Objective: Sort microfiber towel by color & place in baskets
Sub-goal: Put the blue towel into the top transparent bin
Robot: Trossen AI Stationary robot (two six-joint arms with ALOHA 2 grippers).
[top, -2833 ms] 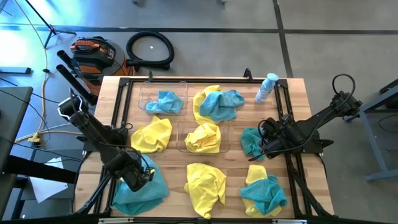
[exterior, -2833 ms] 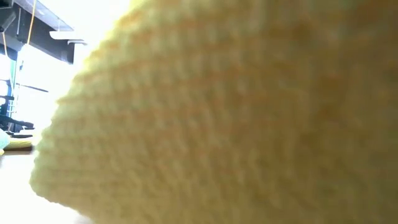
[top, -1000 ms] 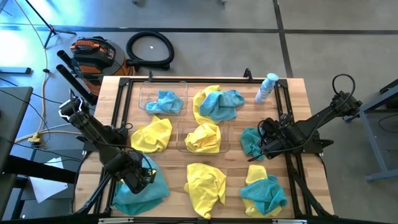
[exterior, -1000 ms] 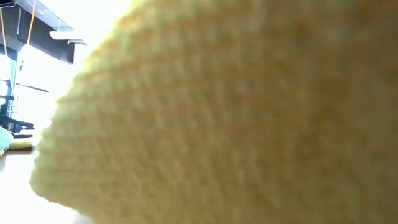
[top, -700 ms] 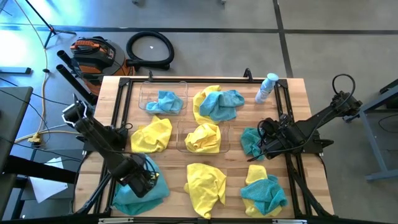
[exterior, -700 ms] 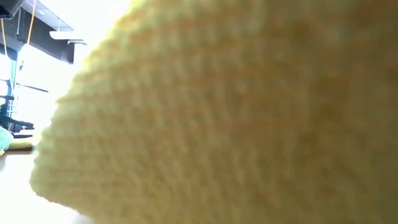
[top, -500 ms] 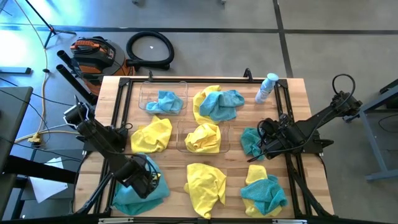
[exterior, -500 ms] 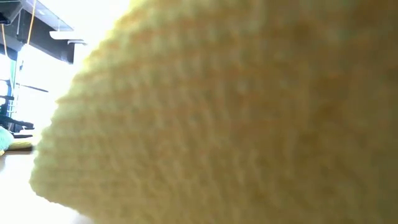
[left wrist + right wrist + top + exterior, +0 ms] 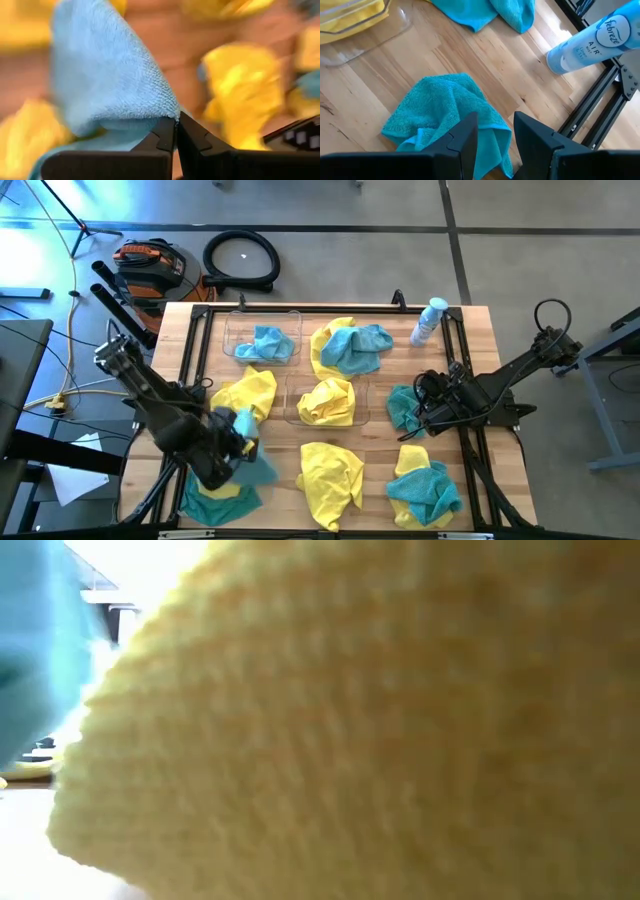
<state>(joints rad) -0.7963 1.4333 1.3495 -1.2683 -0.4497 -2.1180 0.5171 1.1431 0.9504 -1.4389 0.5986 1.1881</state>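
Teal towel (image 9: 107, 85) was pinched in the left end effector (image 9: 175, 131), fingers pressed together on a fold of it, per the left wrist view. That view was motion-blurred, so the yellow shapes behind couldn't be sorted out. In the high view the same towel (image 9: 250, 465) hung blurred off the end effector (image 9: 240, 442) at approx 8 o'clock on the worktop (image 9: 380, 465), above a teal and yellow heap (image 9: 215, 498) partly hidden by the arm.

Low view was almost fully blocked by a yellow towel (image 9: 380, 730) right at the lens; only a teal blur (image 9: 35, 650) showed at 9 o'clock.

Far basket (image 9: 232, 330) at 11 o'clock held a teal towel (image 9: 268, 343); center basket (image 9: 292, 405) held a yellow towel (image 9: 328, 400). Clear walls were hard to trace.

Left arm reached in from the 9 o'clock edge, bent down toward 7 o'clock. Right arm lay low at 3 o'clock, its end effector (image 9: 495, 135) spread, over another teal towel (image 9: 435, 110), w/ nothing gripped. Spray bottle (image 9: 429, 320) stood at 1 o'clock.
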